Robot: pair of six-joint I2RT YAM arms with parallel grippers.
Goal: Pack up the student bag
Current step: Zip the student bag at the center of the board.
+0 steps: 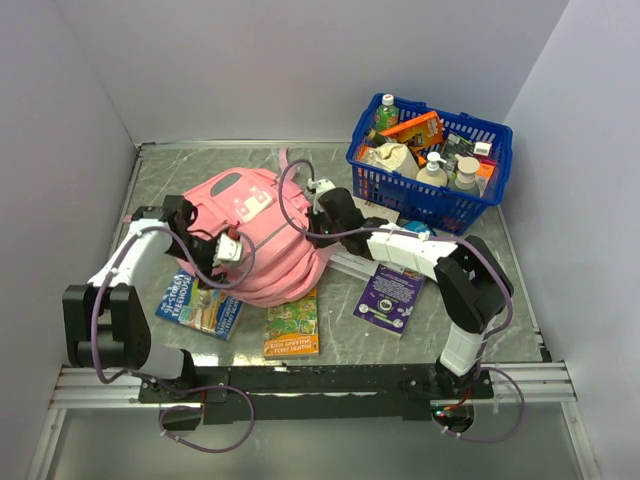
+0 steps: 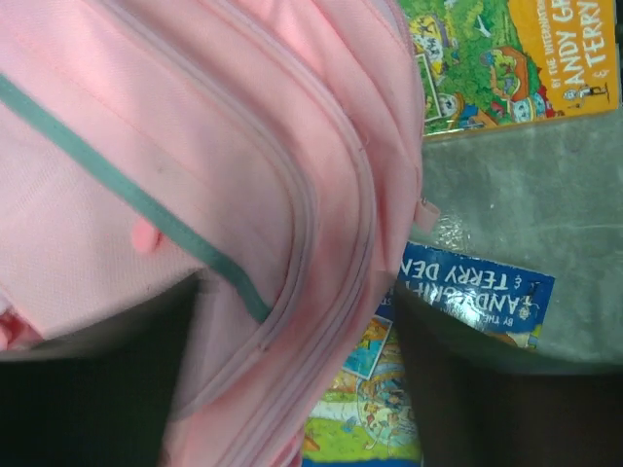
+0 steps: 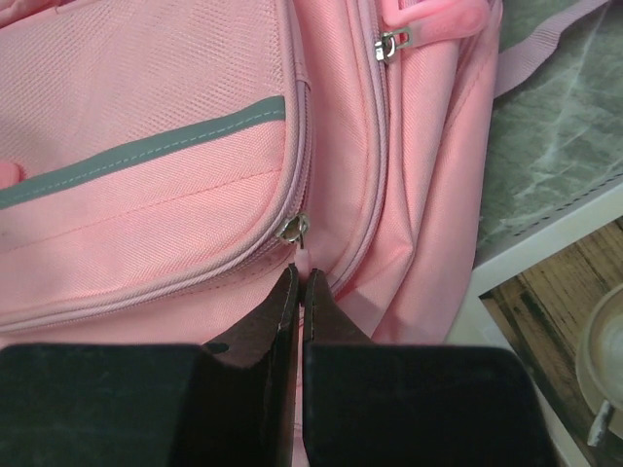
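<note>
The pink student bag [image 1: 265, 225] lies on the left half of the table, front pockets up. My right gripper [image 1: 322, 192] is at its right side. In the right wrist view the right gripper [image 3: 301, 277] is shut on the small pink zipper pull [image 3: 306, 255] of a front pocket on the bag [image 3: 146, 146]. My left gripper [image 1: 228, 252] is at the bag's near left edge. In the left wrist view the left gripper [image 2: 297, 321] is open, its jaws standing either side of a seam of the bag [image 2: 195, 146].
A blue book [image 1: 200, 305] lies partly under the bag's near left; it also shows in the left wrist view [image 2: 477, 292]. An orange book [image 1: 292, 325] and a purple book [image 1: 390, 297] lie in front. A blue basket [image 1: 420, 200] of bottles stands at the back right.
</note>
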